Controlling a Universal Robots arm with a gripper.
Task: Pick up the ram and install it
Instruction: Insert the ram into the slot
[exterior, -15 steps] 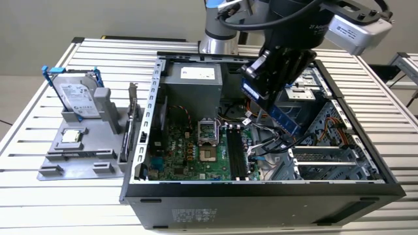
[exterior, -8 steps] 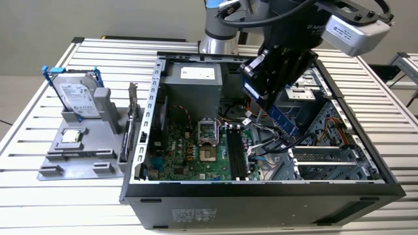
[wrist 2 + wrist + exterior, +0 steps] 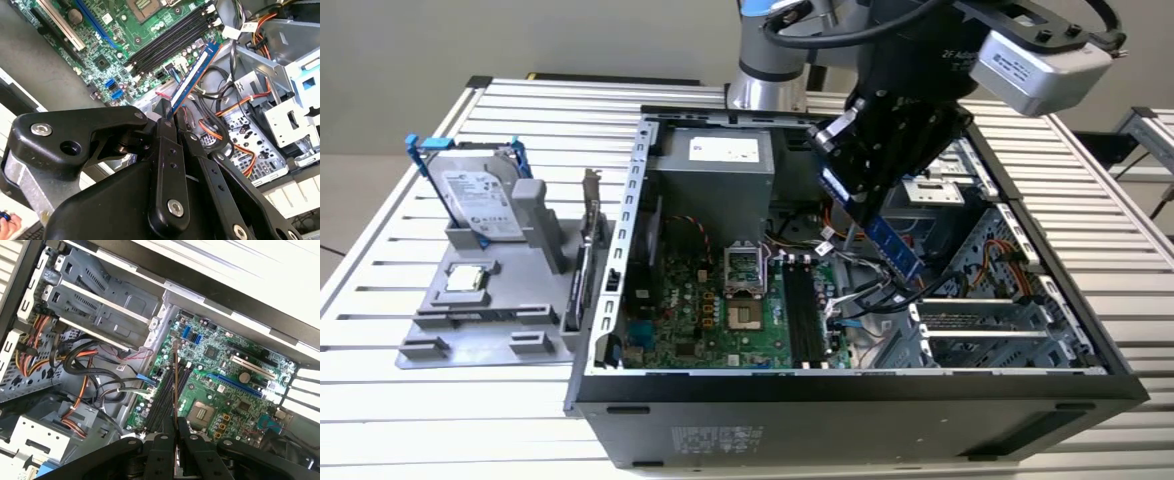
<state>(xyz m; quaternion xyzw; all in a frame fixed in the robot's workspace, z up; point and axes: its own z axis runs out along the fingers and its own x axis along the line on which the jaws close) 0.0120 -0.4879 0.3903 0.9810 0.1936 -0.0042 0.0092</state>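
a slatted metal table (image 3: 380, 240) bears an open computer case (image 3: 854, 420) and a grey parts tray (image 3: 494, 322).

Gripper (image 3: 167, 111): smooth matt black links with bright metal screw heads.
Ram (image 3: 196, 72): glossy blue circuit board.
Motherboard (image 3: 707, 320): green lacquered board with a slight sheen.
Computer case (image 3: 854, 405): bare grey sheet metal inside, matt black outer panel.
Table (image 3: 387, 410): ribbed pale metal slats, satin finish.
Tray (image 3: 467, 335), at the exterior view's left: matt grey plastic.
Hard drive (image 3: 480, 200): shiny metal with a paper label.
Cables (image 3: 235, 140): glossy orange and black sheathing.
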